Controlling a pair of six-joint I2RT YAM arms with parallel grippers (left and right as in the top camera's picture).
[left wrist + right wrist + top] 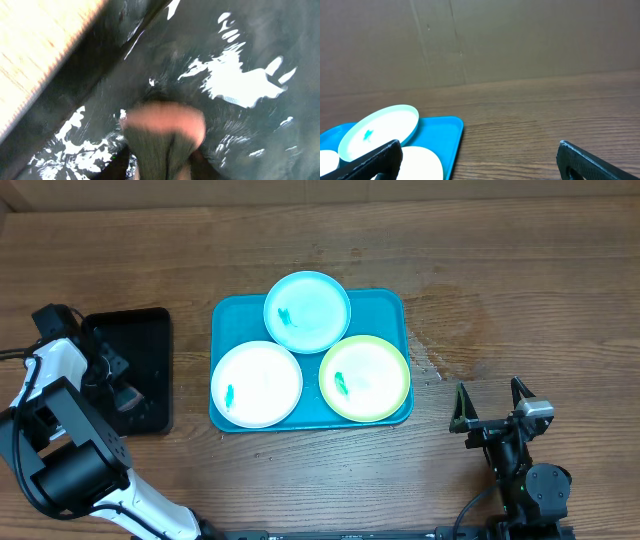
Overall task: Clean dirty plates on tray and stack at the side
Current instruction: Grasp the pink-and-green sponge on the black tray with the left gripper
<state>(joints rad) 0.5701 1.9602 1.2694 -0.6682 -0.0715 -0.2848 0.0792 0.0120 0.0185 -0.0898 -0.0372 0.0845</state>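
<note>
The turquoise tray [230, 320] holds three plates, each with a small teal smear: a light blue plate [307, 312] at the back, a white plate [256, 384] front left, and a yellow-green rimmed plate [364, 378] front right. My left gripper [118, 380] is down in a black tray [140, 330], far left of the plates. In the left wrist view a blurred, creased sponge [165, 130] sits between its jaws, which are opening. My right gripper [489, 390] is held open well above the table right of the tray, nothing between its fingers [580, 160].
The black tray's floor [240, 50] is wet and glossy, with its rim and the wood beyond at upper left. The right wrist view shows the turquoise tray's corner [452, 130], the light blue plate [380, 130] and a cardboard wall behind the table.
</note>
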